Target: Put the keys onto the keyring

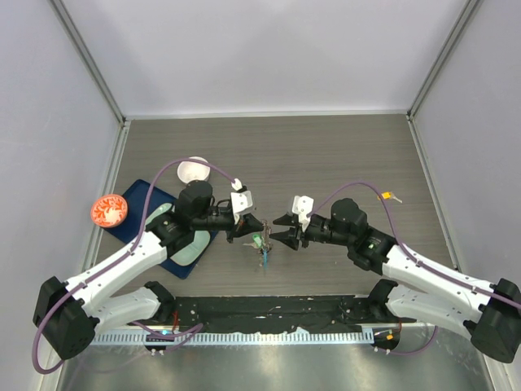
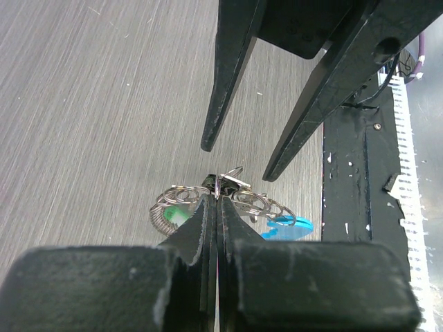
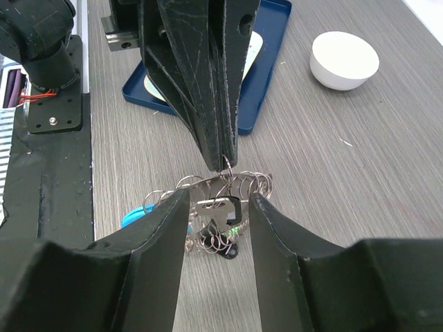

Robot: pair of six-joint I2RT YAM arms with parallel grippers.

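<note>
- Black fingers of the left pincer (image 2: pixel 217 198) pressed flat together, pinching a thin wire loop of the keyring (image 2: pixel 257 203) at the very tips.
- Facing it tip to tip: right pincer (image 3: pixel 219 196), jaws parted, a clear gap along each inner face.
- Between those parted jaws, just under the left pincer's tips: one of the keys (image 3: pixel 220 207), silver blade and black head, touching neither finger; cannot tell whether threaded onto the wire.
- Around and beneath both pincers: rest of the keyring, a fan of small silver rings spread on the grey wood-grain surface (image 3: pixel 360 173).
- Black fob (image 3: pixel 225 250) just below the key, between the right pincer's fingers.
- Blue tag (image 2: pixel 291 227) off to one side of both pincers, towards the arms' bases.
- Well behind the left pincer: blue tray (image 3: pixel 266 76), flat on the surface.
- Beside the tray's back corner: white bowl (image 3: pixel 344 59), upright, apart from the tray.
- Farthest out from the pincers, at the tray's outer edge: red dish (image 1: pixel 108 210).
</note>
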